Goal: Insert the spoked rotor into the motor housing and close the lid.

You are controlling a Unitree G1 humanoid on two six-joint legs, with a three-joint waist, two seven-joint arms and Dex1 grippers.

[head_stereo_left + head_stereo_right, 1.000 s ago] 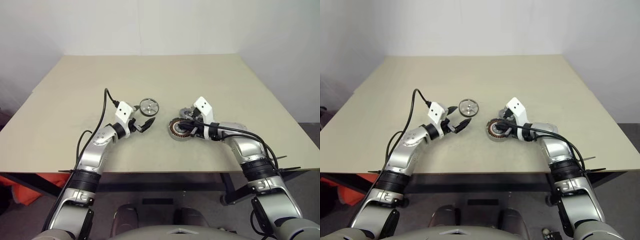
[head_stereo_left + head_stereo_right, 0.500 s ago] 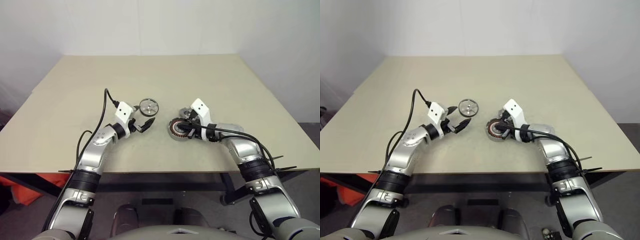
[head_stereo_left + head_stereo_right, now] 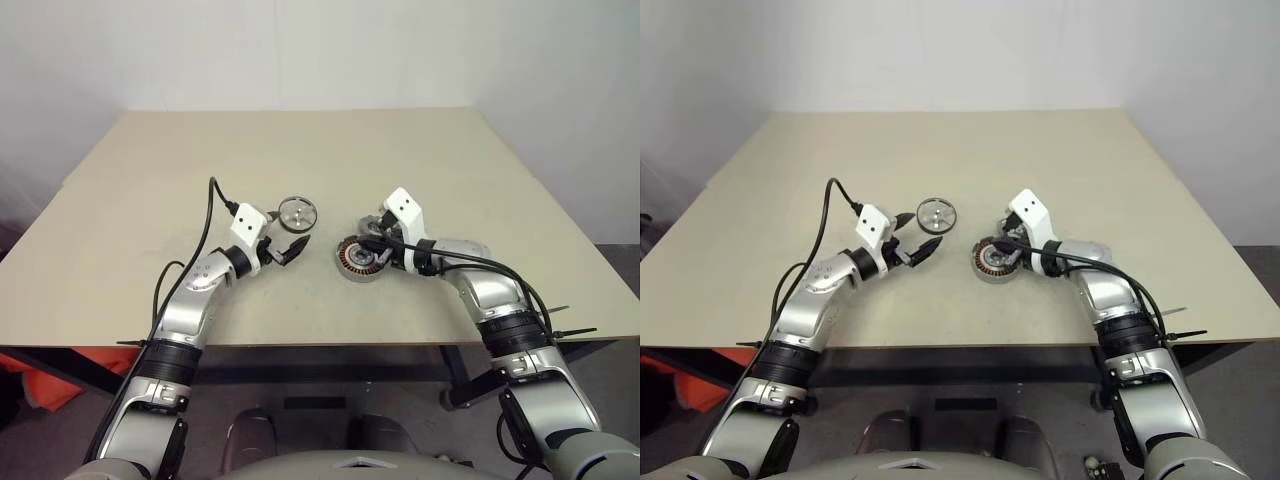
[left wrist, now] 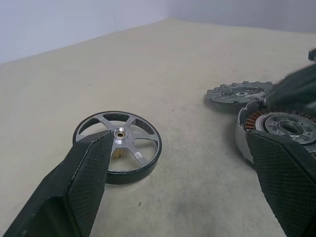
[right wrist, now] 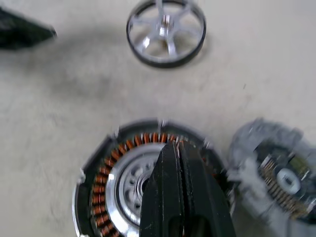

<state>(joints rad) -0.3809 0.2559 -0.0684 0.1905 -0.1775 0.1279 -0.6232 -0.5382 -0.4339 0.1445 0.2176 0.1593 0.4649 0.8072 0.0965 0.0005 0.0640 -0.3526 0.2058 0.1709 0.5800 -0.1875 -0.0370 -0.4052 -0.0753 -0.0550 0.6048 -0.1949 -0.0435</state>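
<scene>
Gripper status first: we find the right gripper [image 5: 178, 163] fully closed, fingers pressed together and holding nothing, its tip poised over the back of the motor housing's winding ring; we cannot tell whether it touches. The left gripper [image 3: 283, 240] stands wide open and empty, level just above the desk [image 3: 300, 150].

We note the spoked rotor [image 3: 298, 212] lying flat on the desk, not inserted, just beyond the left gripper's fingertips. In the left wrist view one finger [image 4: 81, 177] overlaps the rotor's near edge, with the other finger in front of the housing.

The housing sits on the desk between the two grippers, copper windings exposed, with nothing in it. The lid [image 4: 239, 93] lies flat directly behind the housing, close against it, partly hidden by the right gripper's wrist in the head views.
</scene>
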